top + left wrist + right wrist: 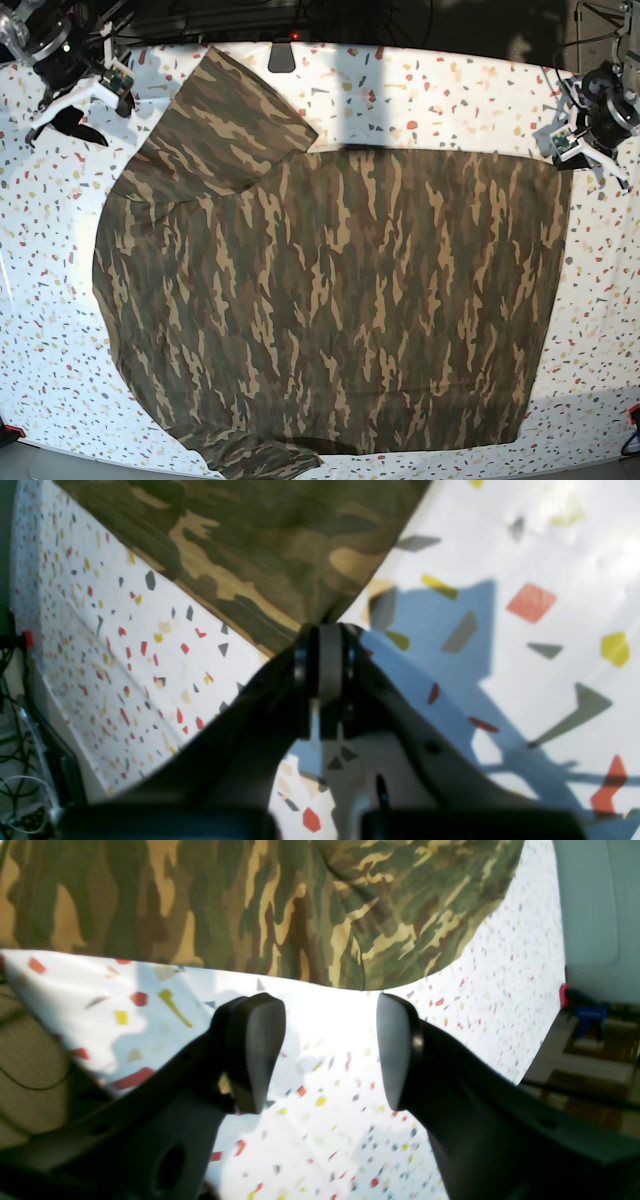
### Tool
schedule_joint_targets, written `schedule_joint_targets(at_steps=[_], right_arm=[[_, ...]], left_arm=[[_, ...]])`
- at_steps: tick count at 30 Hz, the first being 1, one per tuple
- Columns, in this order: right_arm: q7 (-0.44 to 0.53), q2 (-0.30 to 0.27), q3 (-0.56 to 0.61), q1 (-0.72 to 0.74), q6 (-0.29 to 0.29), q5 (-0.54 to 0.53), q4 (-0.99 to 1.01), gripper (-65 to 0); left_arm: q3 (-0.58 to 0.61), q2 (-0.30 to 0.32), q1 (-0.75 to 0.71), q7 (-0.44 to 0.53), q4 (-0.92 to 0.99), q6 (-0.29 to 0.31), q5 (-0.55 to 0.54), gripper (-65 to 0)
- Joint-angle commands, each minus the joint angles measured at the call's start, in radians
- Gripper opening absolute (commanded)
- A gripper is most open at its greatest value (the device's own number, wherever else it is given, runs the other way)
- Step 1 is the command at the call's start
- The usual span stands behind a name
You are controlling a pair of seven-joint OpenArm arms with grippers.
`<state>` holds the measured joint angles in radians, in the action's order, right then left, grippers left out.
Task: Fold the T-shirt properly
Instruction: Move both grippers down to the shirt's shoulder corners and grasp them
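From the base view I see the T-shirt (330,300) spread nearly flat across the speckled table (420,100), filling most of it, with one sleeve pointing to 11 o'clock and the other trailing off at 6 o'clock. My left gripper (322,645) sits at the hem corner, at 2 o'clock in the base view; its pads are pressed together on a pinch of camouflage cloth. My right gripper (327,1050) hangs at 10 o'clock just off the sleeve edge, jaws spread wide, nothing between them.

I judge the fabric light, limp and a little clingy — it will drape and drag rather than hold a line, so one corner lifted alone will pull the rest askew. I would take hold at seams: the hem corners and the shoulder, where doubled cloth gives the pads something to bite.
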<state>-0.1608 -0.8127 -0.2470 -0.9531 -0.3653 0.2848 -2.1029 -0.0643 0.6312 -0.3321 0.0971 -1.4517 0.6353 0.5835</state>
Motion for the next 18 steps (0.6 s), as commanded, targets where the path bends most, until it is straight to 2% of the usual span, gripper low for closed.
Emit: schedule_joint_targets(at_steps=[1, 5, 10, 14, 18], right_arm=[[0.013, -0.020, 0.003, 0.010, 0.005, -0.003, -0.003, -31.6], [0.015, -0.035, 0.080, 0.079, 0.005, 0.033, 0.063, -31.6], [0.014, -0.027, 0.272, 0.229, 0.006, 0.131, 0.186, -31.6], [-0.036, -0.026, 0.414, 0.355, 0.005, 0.188, 0.263, -31.6], [-0.089, -0.014, 0.520, 0.444, 0.005, 0.188, 0.320, -31.6]], left_arm=[[-0.004, 0.014, 0.000, 0.000, -0.008, 0.009, -0.013, -65.0], [-0.004, 0.014, 0.000, -0.010, -0.008, 0.009, -0.012, -65.0], [-0.004, 0.014, -0.001, -0.019, -0.008, 0.008, -0.012, -65.0], [-0.004, 0.014, 0.000, -0.022, -0.008, 0.008, -0.012, -65.0], [-0.004, 0.015, 0.000, -0.022, -0.008, 0.008, -0.012, -65.0]])
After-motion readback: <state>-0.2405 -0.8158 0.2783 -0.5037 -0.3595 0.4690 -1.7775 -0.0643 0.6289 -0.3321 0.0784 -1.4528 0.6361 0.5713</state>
